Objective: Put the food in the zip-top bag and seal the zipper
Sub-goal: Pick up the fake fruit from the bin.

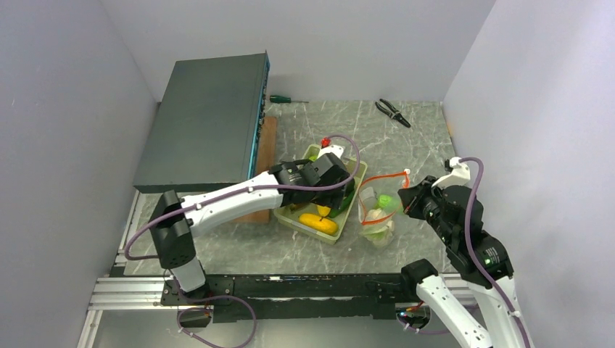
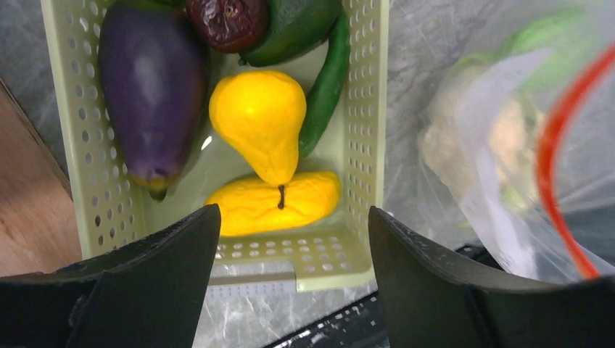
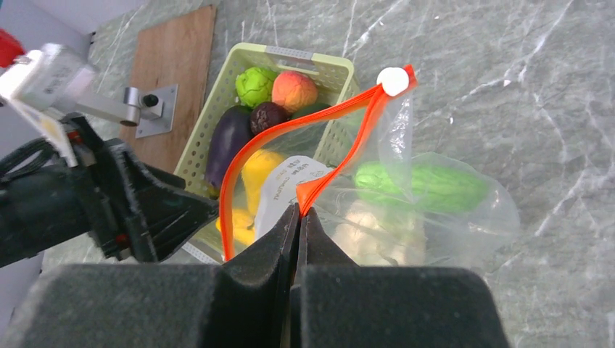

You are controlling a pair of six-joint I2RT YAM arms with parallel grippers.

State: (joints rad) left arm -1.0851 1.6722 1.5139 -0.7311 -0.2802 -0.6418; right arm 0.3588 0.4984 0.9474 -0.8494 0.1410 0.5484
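Left gripper (image 2: pixel 291 217), jaws apart, hovered over the tray's (image 2: pixel 72 145) pear (image 2: pixel 261 119); right gripper (image 3: pixel 299 210) clamped the bag's (image 3: pixel 464 217) zipper (image 3: pixel 341 110) beside the tray.

**Inspector:** State the surface.

**Assistant:** Table (image 1: pixel 348 130) with a grey marble-pattern top and pale veining, enclosed by plain walls at the back and both sides.

**Inspector:** Items at the rear?

**Assistant:** A green-handled screwdriver (image 1: pixel 288 99) lies at the back edge. Black pliers (image 1: pixel 392 112) lie back right, well apart from it.

**Inspector:** Left side?

**Assistant:** A wooden board (image 1: pixel 270 141) lies flat on the table. A dark grey box (image 1: pixel 207 123) sits over it and covers most of it.

**Inspector:** Centre?

**Assistant:** A pale green perforated tray (image 3: pixel 290 53) stands right of the board. The zip-top bag (image 1: pixel 378 221) is just beside the tray's right wall, held open, with its underside on the table. I cannot tell whether the bag touches the tray.
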